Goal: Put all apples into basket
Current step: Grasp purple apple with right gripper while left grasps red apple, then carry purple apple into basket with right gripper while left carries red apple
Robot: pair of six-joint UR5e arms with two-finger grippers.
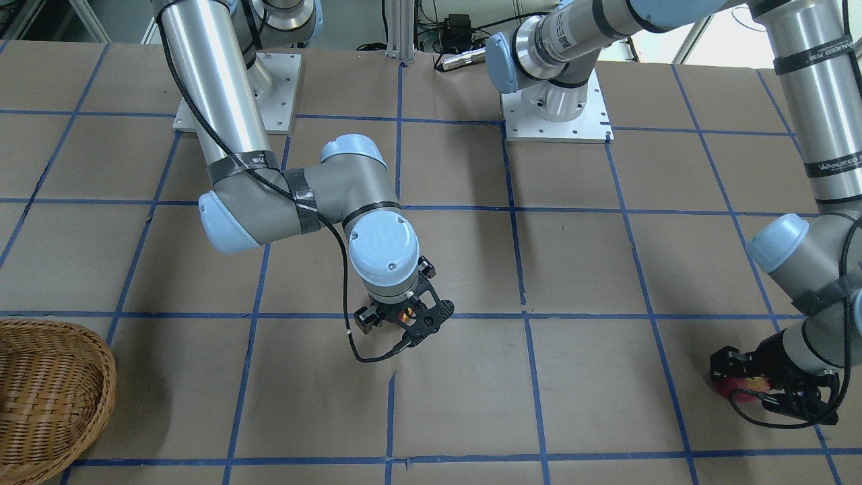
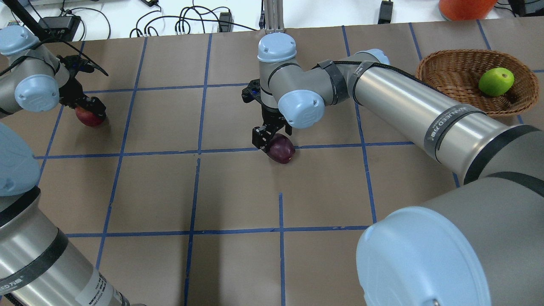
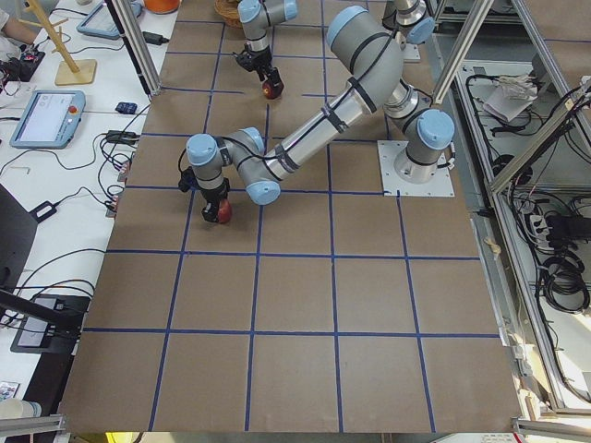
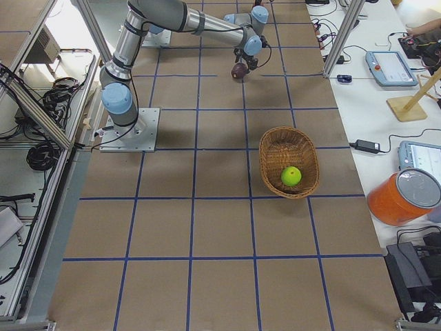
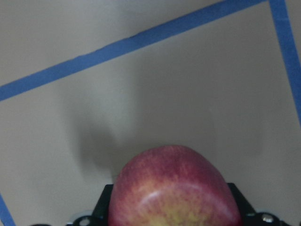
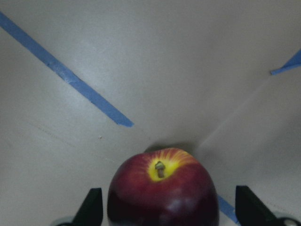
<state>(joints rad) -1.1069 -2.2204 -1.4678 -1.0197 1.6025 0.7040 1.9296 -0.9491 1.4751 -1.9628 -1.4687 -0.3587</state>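
The lime-green apple [image 2: 496,81] lies inside the wicker basket [image 2: 446,72] at the far right of the overhead view. The red apple with a yellowish patch [image 5: 174,188] sits between the fingers [image 5: 104,207] of my left gripper [image 2: 87,107], which is shut on it low over the table at the far left. The dark maroon apple [image 2: 281,149] rests on the table near the middle. My right gripper [image 2: 272,138] is down around it and open, with gaps showing beside the apple [image 6: 162,193] in the right wrist view.
The basket also shows at the lower left edge of the front-facing view [image 1: 47,397]. An orange container [image 4: 403,196] stands off the table beyond the basket. The two arm base plates [image 1: 555,114] [image 1: 236,94] are bolted at the robot's side.
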